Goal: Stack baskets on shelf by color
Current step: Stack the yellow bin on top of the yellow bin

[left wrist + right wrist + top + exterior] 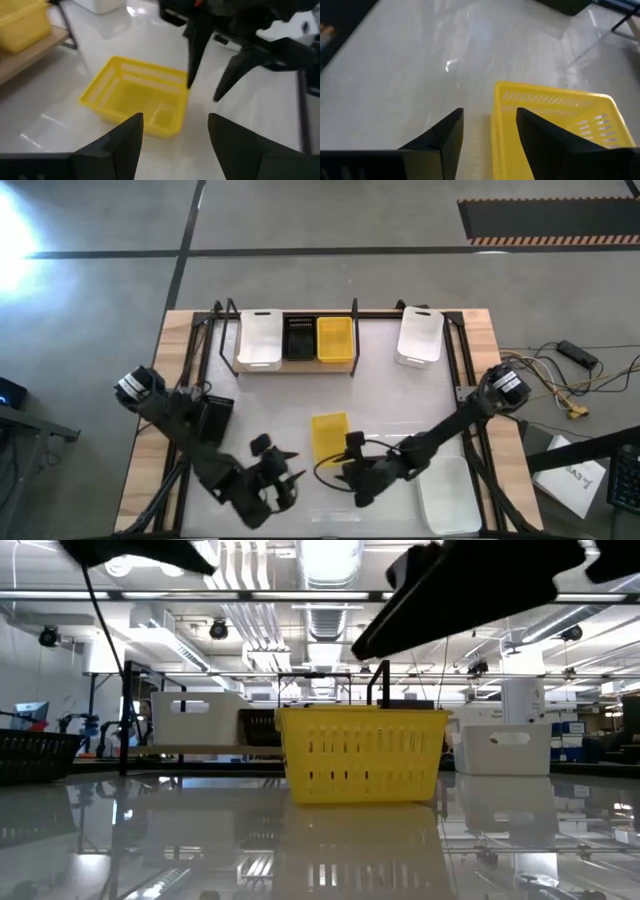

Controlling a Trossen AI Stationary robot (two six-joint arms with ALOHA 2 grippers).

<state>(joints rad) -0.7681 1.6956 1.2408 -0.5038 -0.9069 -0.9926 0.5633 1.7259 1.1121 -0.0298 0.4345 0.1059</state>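
Sitting alone on the glossy white tabletop [400, 395], the slotted yellow plastic basket [329, 435] lies beside the spread-fingered right gripper [345, 465] from above. At table height it stands before the wooden shelf [200, 751]. From the left wrist, the open left gripper [172, 137] hovers near its rim.

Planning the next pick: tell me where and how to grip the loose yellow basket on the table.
Grip the yellow basket by one thin upright wall at the rim, coming from above: it sits upright, open and empty. The right pincer, open, is already at its near short wall, one finger over the inside.
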